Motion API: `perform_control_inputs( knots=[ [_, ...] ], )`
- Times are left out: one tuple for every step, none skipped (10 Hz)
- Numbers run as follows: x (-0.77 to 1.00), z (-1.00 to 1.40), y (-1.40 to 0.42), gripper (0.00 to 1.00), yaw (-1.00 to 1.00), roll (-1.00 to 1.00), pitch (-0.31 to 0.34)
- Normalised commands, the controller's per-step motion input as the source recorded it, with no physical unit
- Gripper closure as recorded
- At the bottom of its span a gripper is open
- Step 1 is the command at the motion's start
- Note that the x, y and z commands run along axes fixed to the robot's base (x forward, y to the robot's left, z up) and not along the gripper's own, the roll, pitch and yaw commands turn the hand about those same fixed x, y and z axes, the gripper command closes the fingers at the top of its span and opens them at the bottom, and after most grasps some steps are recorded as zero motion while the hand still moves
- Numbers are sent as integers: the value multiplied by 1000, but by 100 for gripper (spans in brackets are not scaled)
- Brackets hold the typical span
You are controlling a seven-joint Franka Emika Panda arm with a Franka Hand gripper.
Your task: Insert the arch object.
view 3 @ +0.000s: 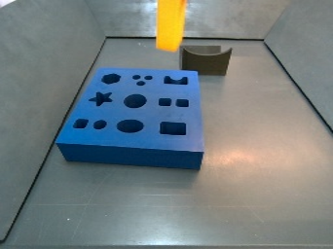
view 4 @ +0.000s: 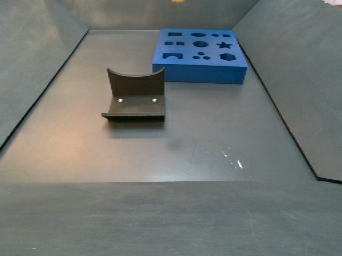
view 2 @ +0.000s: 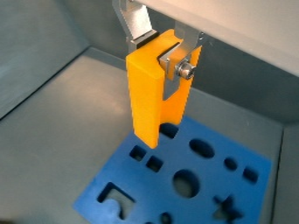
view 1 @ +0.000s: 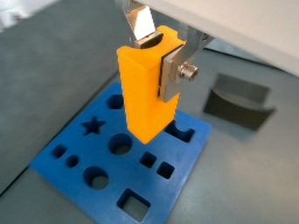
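The arch object (view 1: 147, 92), a tall orange-yellow bar, hangs upright in my gripper (view 1: 162, 54), which is shut on its upper end with silver fingers (view 1: 176, 72) on two sides. It also shows in the wrist view (view 2: 152, 92) with the gripper (view 2: 163, 54). Its lower end is held clear above the blue board (view 1: 117, 179), over the board's edge nearest the dark block. In a side view the bar (view 3: 170, 24) hangs high above the board's far edge (view 3: 130, 148); the gripper itself is out of frame there. Only a sliver of the bar (view 4: 178, 2) shows in a side view.
The blue board (view 4: 201, 68) has several shaped holes: star, circles, squares, ovals. A dark olive-grey block with a curved notch (view 3: 205, 58) stands on the floor just beyond the board, also in a side view (view 4: 134, 97) and a wrist view (view 1: 239, 101). Grey walls enclose the floor.
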Motion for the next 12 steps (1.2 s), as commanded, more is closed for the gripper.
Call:
perform_control_inputs(
  knots=[
    [249,-371,177,100,-891,0,0],
    [174,-309,137,100,-934,0,0],
    [49,-243,57,100,-1000,0,0],
    [0,-217,0,100,-1000,0,0],
    [0,-203,0,100,-1000,0,0],
    [0,-163,0,100,-1000,0,0],
    [0,-180,0,100,-1000,0,0],
    [0,-206,0,100,-1000,0,0],
    [0,-200,0,100,-1000,0,0],
    [0,-194,0,100,-1000,0,0],
    [0,-214,0,100,-1000,0,0],
    [-20,-269,46,100,-966,0,0]
  ],
)
